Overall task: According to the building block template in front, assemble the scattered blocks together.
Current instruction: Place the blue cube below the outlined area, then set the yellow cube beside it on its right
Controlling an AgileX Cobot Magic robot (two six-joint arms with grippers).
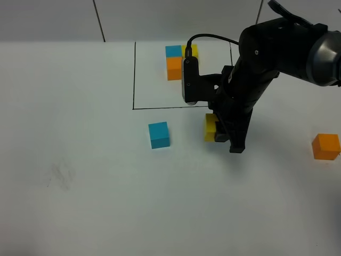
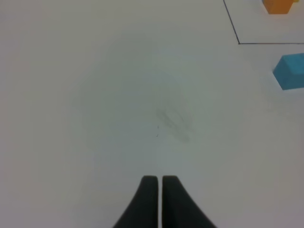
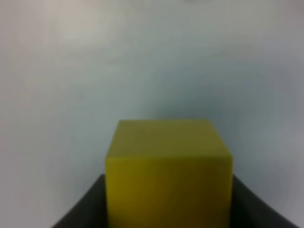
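My right gripper [image 1: 219, 134] is shut on the yellow block [image 1: 210, 128], just below the black frame's front line; whether the block touches the table I cannot tell. In the right wrist view the yellow block [image 3: 168, 161] sits between the dark fingers [image 3: 90, 204]. The sky-blue block [image 1: 159, 134] lies to its left, apart from it, and shows in the left wrist view [image 2: 290, 71]. The orange block [image 1: 325, 146] lies far right. The template [image 1: 174, 60] sits inside the black rectangle [image 1: 134, 74]. My left gripper [image 2: 159, 190] is shut and empty over bare table.
The right arm [image 1: 277, 48] reaches in from the upper right and covers part of the frame's right side. A faint grey smudge [image 1: 61, 175] marks the white table at the left. The template's orange cube [image 2: 278, 5] shows at the edge of the left wrist view.
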